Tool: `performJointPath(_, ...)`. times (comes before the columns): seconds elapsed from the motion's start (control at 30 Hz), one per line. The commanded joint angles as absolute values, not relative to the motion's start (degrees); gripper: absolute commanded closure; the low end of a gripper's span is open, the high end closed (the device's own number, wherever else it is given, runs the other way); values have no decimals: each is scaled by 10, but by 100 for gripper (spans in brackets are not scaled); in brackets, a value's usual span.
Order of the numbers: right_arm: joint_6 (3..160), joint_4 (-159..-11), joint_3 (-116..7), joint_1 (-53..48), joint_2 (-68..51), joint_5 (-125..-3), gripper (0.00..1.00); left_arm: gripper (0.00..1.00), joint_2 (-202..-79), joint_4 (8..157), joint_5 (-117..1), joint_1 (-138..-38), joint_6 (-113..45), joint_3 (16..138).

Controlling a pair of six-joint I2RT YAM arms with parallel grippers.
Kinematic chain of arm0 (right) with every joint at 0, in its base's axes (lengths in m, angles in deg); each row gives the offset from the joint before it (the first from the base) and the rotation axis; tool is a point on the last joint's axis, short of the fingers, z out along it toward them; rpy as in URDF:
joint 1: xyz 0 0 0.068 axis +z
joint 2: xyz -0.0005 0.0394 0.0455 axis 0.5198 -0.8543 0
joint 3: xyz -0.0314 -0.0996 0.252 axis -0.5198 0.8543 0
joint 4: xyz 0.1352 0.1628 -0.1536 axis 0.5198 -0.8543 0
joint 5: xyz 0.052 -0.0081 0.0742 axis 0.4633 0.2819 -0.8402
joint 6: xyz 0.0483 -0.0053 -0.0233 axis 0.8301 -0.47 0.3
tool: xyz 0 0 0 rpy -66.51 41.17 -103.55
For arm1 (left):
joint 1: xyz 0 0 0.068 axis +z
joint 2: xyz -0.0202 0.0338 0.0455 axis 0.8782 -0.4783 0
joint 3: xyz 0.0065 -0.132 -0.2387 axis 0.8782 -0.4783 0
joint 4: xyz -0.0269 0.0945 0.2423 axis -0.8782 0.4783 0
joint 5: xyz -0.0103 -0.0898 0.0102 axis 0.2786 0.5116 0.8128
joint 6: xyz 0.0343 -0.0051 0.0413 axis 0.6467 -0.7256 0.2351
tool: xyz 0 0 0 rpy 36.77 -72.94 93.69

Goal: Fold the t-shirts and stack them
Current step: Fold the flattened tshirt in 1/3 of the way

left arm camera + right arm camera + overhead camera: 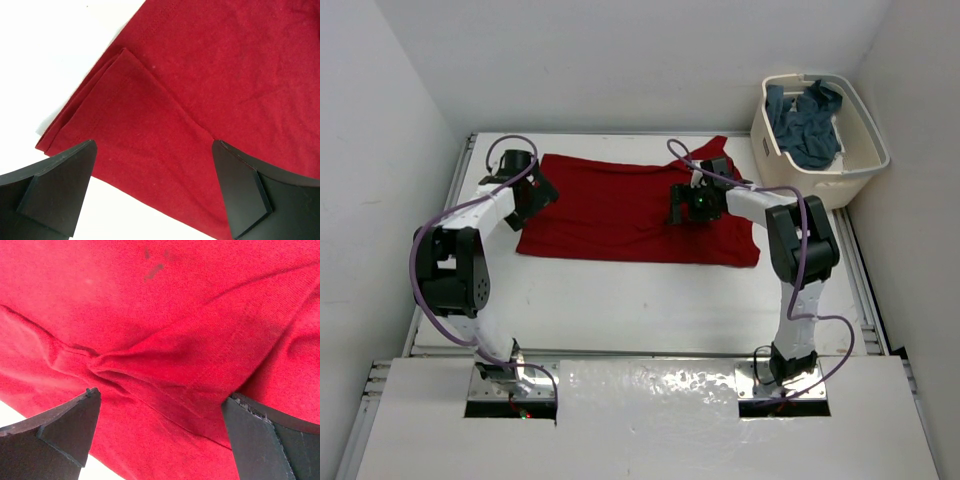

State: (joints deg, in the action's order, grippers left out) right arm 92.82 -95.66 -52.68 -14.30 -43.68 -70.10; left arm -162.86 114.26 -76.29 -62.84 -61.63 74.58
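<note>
White table, white walls; red t-shirt spread; left claw, right claw gaping.

Matt red cloth shirt; glossy plastic basket

Bright, even light, soft shadows; glare lay on the glossy white front panel; the plain red cloth t-shirt looked sharp.

Top cam high, rear, facing down, wrist cams close on red t-shirt, all share it
</note>
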Motion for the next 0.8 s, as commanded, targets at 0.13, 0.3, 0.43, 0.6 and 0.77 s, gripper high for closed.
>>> performJointPath(0.13, 956, -896, -565, -125, -451, -736, 1, 0, -1613, 1136, -775, -628, -604, 754)
performJointPath(0.3, 962, -902, -623, -116, -483, -732, 1, 0, -1609, 1140, -777, -628, -602, 756)
performJointPath(0.43, 987, -897, -701, -109, -526, -733, 1, 0, -1606, 1141, -779, -628, -603, 756)
performJointPath(0.6, 1047, -922, -792, -103, -570, -673, 1, 0, -1607, 1136, -772, -628, -611, 750)
performJointPath(0.77, 1033, -945, -793, -96, -541, -608, 1, 0, -1602, 1133, -768, -629, -617, 742)
